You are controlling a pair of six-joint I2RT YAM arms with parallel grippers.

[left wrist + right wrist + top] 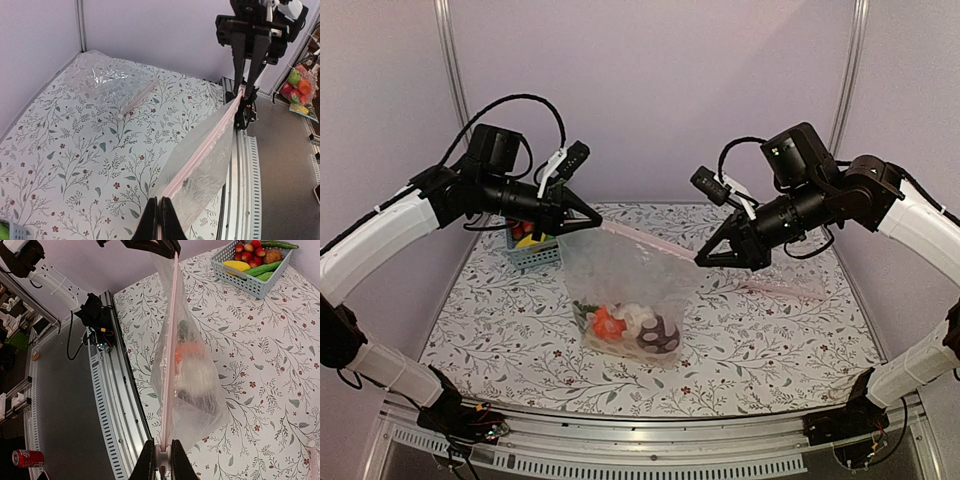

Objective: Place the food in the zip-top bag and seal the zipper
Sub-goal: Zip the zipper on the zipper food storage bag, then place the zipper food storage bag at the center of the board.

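Above tabletop (770, 340) centre: zip-top bag (620, 275) hangs stretched between both arms. Left gripper (595, 224) clenched on one end of zipper (650, 243), right gripper (705, 260) clenched on other end. Zipper: thin pink strip, taut, sloping down toward right gripper; cannot tell if sealed. Bag clear, crinkly, sagging. Food (635, 328) bunched at bag bottom: orange piece (608, 323), cream-white piece (638, 316), maroon round piece (660, 335). Blue basket (535, 255) behind left gripper. Second clear bag (790, 288) flat on tabletop, right side.
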